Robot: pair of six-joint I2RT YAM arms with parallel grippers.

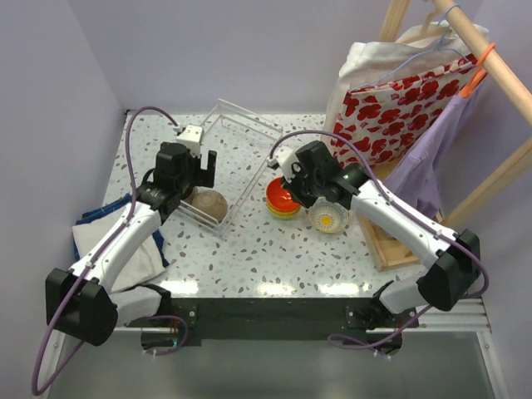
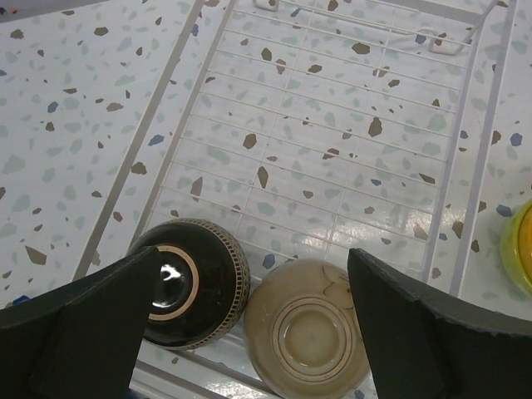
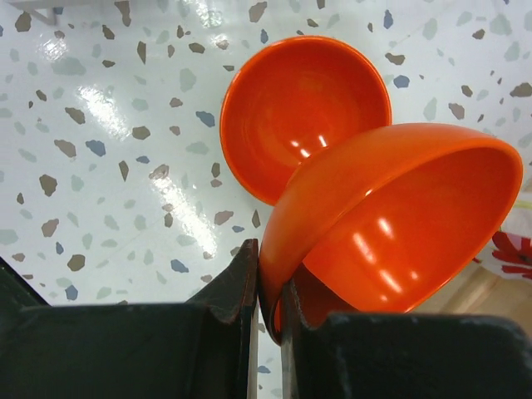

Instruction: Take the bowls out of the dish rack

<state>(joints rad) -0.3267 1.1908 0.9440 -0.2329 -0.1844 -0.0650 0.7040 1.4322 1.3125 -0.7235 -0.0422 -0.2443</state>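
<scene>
The white wire dish rack point(image 1: 241, 125) lies at the table's back middle. In the left wrist view its floor point(image 2: 332, 125) holds a dark brown bowl point(image 2: 195, 283) and a tan bowl point(image 2: 307, 341), both upside down at the near end. My left gripper point(image 2: 253, 258) hangs open above the two bowls, one finger over each side. The right gripper point(image 3: 268, 287) is shut on the rim of a tilted orange-red bowl point(image 3: 399, 216), just over another orange-red bowl point(image 3: 303, 108) that tops a stack point(image 1: 281, 201) right of the rack. A cream patterned bowl point(image 1: 328, 219) sits beside the stack.
A wooden clothes rack point(image 1: 490, 58) with hanging garments and a red-flowered bag point(image 1: 399, 104) fills the right side, its base point(image 1: 386, 241) on the table. Blue and white cloths point(image 1: 100, 224) lie at the left edge. A lime-green rim point(image 2: 519, 249) shows right of the rack.
</scene>
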